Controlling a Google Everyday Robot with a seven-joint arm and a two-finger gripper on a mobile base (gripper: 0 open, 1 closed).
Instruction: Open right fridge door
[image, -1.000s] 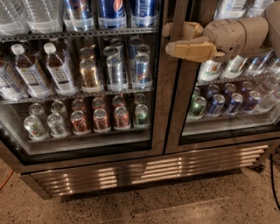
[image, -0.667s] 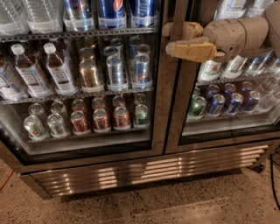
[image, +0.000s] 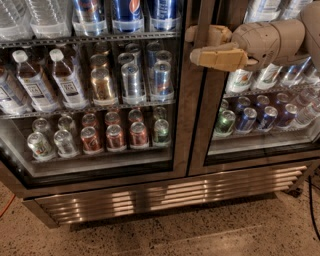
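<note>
Your gripper (image: 194, 45) sits high on the left frame edge of the right fridge door (image: 202, 131), its fingers shut; the door looks closed.

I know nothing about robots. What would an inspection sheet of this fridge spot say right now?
Surface: speckled floor below the steel grille.
Job's things: right fridge door, looks shut; green and blue cans behind its glass.
Clutter: nothing seen.
Grippers: gripper high up at the right door's inner edge, fingers shut.
Cables: orange cable on the floor at the far left; black cable at the far right.
Surroundings: left door, looks shut, bottles and cans behind it.
</note>
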